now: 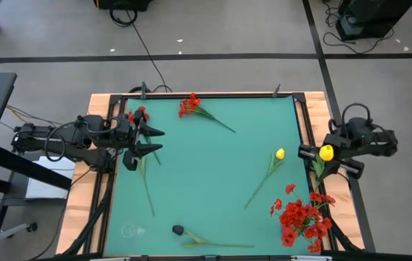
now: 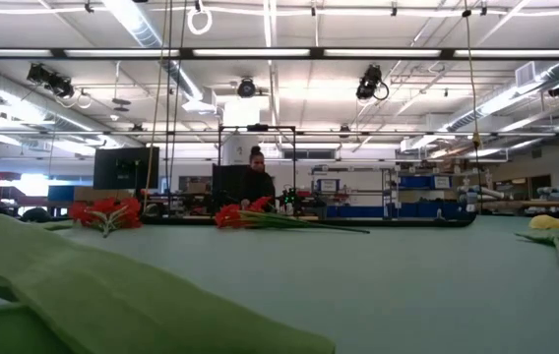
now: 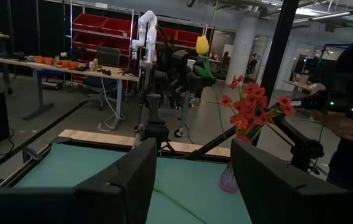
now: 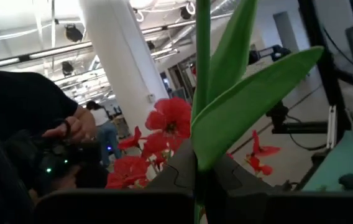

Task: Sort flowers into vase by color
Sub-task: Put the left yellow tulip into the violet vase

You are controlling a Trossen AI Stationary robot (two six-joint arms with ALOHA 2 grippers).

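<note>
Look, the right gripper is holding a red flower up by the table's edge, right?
Not quite: the flower in the right gripper is yellow, not red. The high view shows its yellow head. It is held by the table's right edge, as you said.

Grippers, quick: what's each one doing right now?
Left gripper: open, holding nothing, over the mat's left side.
Right gripper: shut on the yellow flower, at the table's right edge.

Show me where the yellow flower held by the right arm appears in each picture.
High view: yellow flower, at the table's right edge.
Low view: not in it.
Left wrist view: yellow flower, raised, across the table.
Right wrist view: only its stem and leaves, close up.
Shared landmark: red bunch.
</note>
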